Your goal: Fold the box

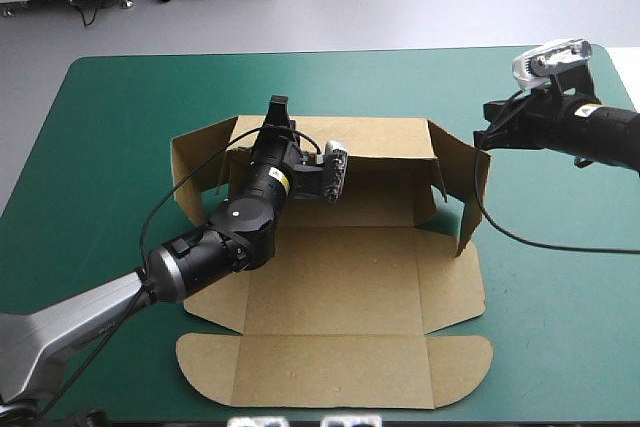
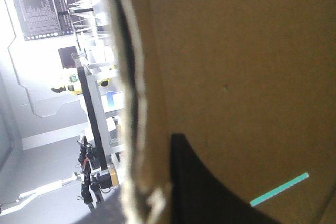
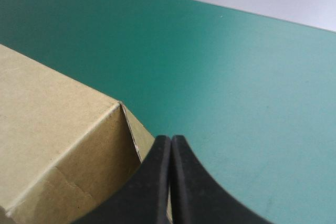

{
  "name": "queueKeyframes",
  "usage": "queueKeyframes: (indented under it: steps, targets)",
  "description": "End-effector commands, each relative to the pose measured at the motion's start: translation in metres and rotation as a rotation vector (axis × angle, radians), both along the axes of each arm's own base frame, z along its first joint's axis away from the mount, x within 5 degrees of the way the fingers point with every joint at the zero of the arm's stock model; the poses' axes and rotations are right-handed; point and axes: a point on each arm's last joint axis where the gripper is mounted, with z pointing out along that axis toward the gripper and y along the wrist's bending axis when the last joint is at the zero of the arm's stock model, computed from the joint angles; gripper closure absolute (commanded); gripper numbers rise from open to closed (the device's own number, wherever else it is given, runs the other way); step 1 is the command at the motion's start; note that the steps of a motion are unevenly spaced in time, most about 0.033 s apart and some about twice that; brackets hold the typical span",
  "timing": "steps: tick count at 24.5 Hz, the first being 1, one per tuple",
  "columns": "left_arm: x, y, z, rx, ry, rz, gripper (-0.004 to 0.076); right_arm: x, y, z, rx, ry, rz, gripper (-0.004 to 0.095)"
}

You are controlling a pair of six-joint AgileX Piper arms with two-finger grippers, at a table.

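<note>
— What of the left arm?
— Reaches diagonally forward from the near left, elbow bent, wrist rolled over. Ends in the left gripper, with one black finger showing.
— And the right arm?
— Comes in level from the right side. Holds the right gripper pressed to a hairline seam, tips pointing left.

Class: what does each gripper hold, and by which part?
Left gripper pinches the box's far wall at its top edge; right gripper holds nothing, shut beside the raised right wall's far top corner.
</note>
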Motion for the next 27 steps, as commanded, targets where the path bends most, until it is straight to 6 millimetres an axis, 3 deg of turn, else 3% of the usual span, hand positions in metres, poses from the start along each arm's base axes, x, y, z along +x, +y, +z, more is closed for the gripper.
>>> queueKeyframes:
  steps: [1,15,18,22,27]
  targets:
    - [-0.004,0.006,0.027,-0.039,-0.111,0.0,0.0733,0.015,0.004,0.009,0.049,0.0,0.043,0.0926]
    - [-0.004,0.009,0.027,-0.033,-0.108,0.028,0.0729,0.054,0.007,-0.043,0.06,0.262,0.132,0.0926]
    - [-0.004,0.009,0.027,-0.033,-0.108,0.03,0.073,0.052,0.011,-0.052,0.074,0.343,0.222,0.0926]
    - [0.003,0.017,0.025,-0.047,-0.09,0.066,0.0729,0.043,0.024,-0.046,0.141,0.327,0.394,0.0926]
    - [0.004,0.017,0.024,-0.056,-0.072,0.062,0.073,0.045,0.035,-0.074,0.027,0.275,0.438,0.0926]
